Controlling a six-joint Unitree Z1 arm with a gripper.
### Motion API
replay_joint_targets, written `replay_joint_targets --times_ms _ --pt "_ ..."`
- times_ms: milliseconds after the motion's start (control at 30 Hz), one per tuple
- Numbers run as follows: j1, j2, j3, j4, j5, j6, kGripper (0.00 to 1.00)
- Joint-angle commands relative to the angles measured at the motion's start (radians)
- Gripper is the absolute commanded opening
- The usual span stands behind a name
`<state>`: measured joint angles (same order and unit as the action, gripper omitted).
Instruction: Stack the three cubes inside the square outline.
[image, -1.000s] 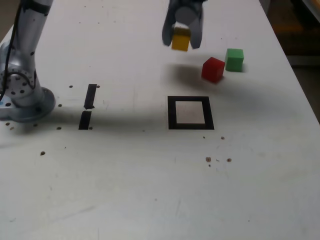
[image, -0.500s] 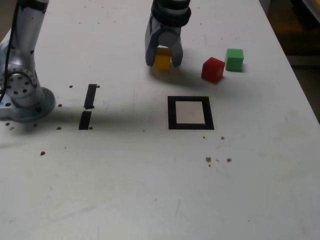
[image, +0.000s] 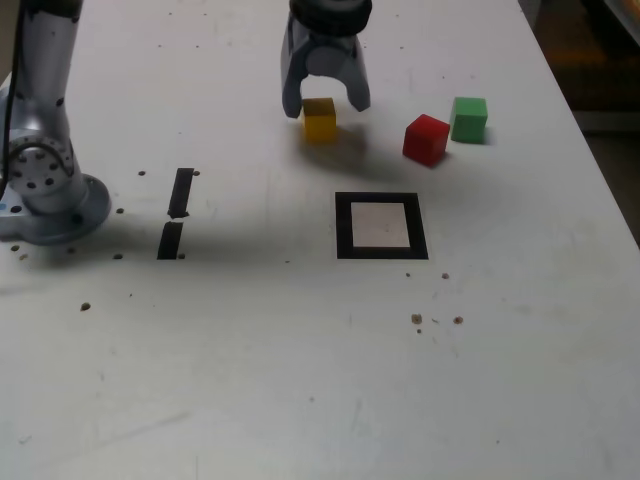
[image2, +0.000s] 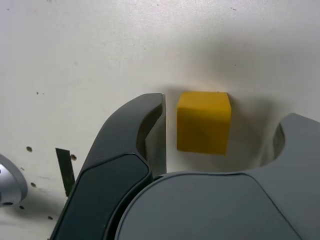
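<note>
- The yellow cube (image: 319, 119) sits on the white counter (image: 300, 380), outside the square outline (image: 380, 226) and beyond it toward the far edge, a little to the exterior view's left; in the wrist view the yellow cube (image2: 203, 122) shows a gap between it and each finger
- The gripper (image: 325, 97) hangs right over that cube with its fingers (image: 291, 88) spread to either side, pinching nothing; the cube is free between them
- The red cube (image: 426, 138) lies to the exterior view's right of the yellow one, apart from it; the green cube (image: 469, 119) stands just beside the red one, farther right and slightly farther back; whether the two touch cannot be told
- The square outline is a black tape frame with a white middle, nothing inside it
- Two short black tape strips (image: 176, 212) lie well to the exterior view's left of the outline; the arm's grey base (image: 45, 190) stands at the left edge; small dark specks dot the counter
</note>
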<state>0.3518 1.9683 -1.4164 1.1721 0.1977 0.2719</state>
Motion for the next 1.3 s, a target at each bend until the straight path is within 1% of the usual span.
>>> replay_joint_targets --times_ms 0,100,200,333,433,567,700,800,1133,1200,1267 --pt "-0.008 -0.019 -0.014 0.015 0.001 -0.001 0.99" --pt "-0.033 -0.036 -0.052 0.034 0.005 0.019 1.00" --pt "-0.084 -0.032 -0.129 0.052 0.006 0.077 0.99" --pt "-0.167 0.028 -0.260 0.086 0.003 0.177 0.98" --pt "-0.205 0.080 -0.315 0.096 0.002 0.223 0.97" --pt "-0.217 0.117 -0.319 0.094 0.011 0.249 0.96" --pt "-0.213 0.141 -0.300 0.095 0.037 0.258 0.95" --pt "-0.210 0.158 -0.285 0.084 0.048 0.261 0.94" --pt "-0.208 0.206 -0.257 -0.004 0.043 0.263 0.85" --pt "-0.205 0.215 -0.263 -0.010 0.044 0.263 0.82" --pt "-0.200 0.225 -0.270 -0.018 0.046 0.263 0.76"
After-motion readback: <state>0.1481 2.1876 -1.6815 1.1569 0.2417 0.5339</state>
